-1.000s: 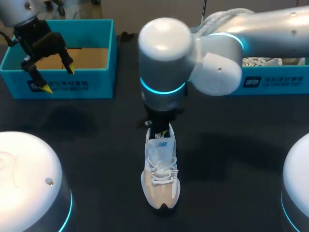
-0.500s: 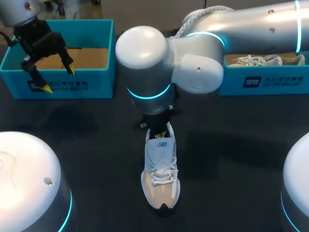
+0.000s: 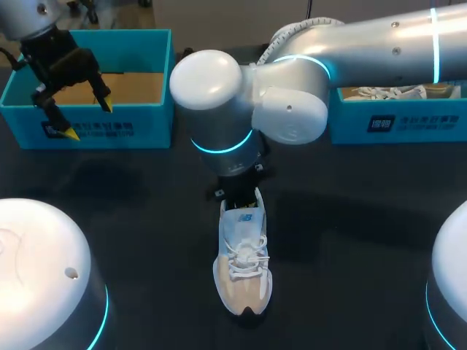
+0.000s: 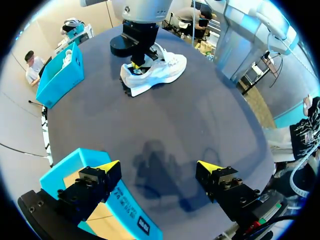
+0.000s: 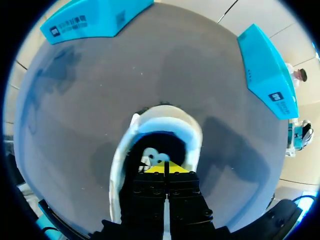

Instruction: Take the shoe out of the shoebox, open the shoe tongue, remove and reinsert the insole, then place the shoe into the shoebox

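Observation:
A white and beige shoe (image 3: 241, 262) lies on the black table (image 3: 146, 219), toe toward me. My right gripper (image 5: 165, 168) is shut, and its yellow tips dip into the shoe's opening (image 5: 161, 145) at the heel. Whether they pinch anything there is hidden. In the head view the right wrist (image 3: 219, 138) covers the heel. My left gripper (image 3: 87, 120) hangs open and empty over the front wall of the empty teal shoebox (image 3: 87, 131). In the left wrist view the shoe (image 4: 160, 70) lies far ahead of the open left gripper (image 4: 159, 167).
A second teal box (image 3: 394, 120) at the back right holds another pale shoe (image 3: 387, 92). Two white domed arm bases (image 3: 44, 277) (image 3: 449, 284) fill the near corners.
My right arm's elbow has swung to the left while its gripper stays at the shoe's heel. The shoe and the left arm have not moved.

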### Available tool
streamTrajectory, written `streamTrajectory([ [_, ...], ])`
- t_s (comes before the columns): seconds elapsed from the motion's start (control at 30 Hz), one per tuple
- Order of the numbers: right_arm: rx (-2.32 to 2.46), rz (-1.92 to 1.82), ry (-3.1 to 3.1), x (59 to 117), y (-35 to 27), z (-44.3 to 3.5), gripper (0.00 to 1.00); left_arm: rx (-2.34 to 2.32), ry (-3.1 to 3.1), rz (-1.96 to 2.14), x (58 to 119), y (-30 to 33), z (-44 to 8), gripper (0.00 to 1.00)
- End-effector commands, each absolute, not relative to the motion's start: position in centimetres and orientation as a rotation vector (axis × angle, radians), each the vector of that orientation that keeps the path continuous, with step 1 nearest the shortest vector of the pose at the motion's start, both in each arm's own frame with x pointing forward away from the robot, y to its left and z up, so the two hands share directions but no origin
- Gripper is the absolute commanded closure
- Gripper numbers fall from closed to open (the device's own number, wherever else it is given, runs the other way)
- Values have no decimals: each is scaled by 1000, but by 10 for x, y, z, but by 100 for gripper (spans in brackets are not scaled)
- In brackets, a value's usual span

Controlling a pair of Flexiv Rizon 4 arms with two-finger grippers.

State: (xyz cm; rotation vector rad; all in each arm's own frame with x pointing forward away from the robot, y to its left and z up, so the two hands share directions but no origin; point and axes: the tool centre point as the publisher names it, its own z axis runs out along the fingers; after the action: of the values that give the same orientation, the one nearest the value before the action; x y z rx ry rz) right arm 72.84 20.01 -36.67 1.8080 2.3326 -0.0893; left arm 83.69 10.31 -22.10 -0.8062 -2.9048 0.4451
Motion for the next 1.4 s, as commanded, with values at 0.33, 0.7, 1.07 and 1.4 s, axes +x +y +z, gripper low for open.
streamTrajectory([
  [0.33, 1831, -61, 2329, 727, 211, -360, 100, -807, -2905, 443, 837, 104, -221, 0],
  [0.7, 1870, -80, 2406, 730, 218, -399, 100, -807, -2905, 443, 837, 104, -221, 0],
  [1.07, 1837, -121, 2362, 726, 215, -377, 100, -807, -2905, 443, 837, 104, -221, 0],
  [1.4, 1779, -321, 2345, 741, 197, -388, 100, -807, -2905, 443, 837, 104, -221, 0],
])
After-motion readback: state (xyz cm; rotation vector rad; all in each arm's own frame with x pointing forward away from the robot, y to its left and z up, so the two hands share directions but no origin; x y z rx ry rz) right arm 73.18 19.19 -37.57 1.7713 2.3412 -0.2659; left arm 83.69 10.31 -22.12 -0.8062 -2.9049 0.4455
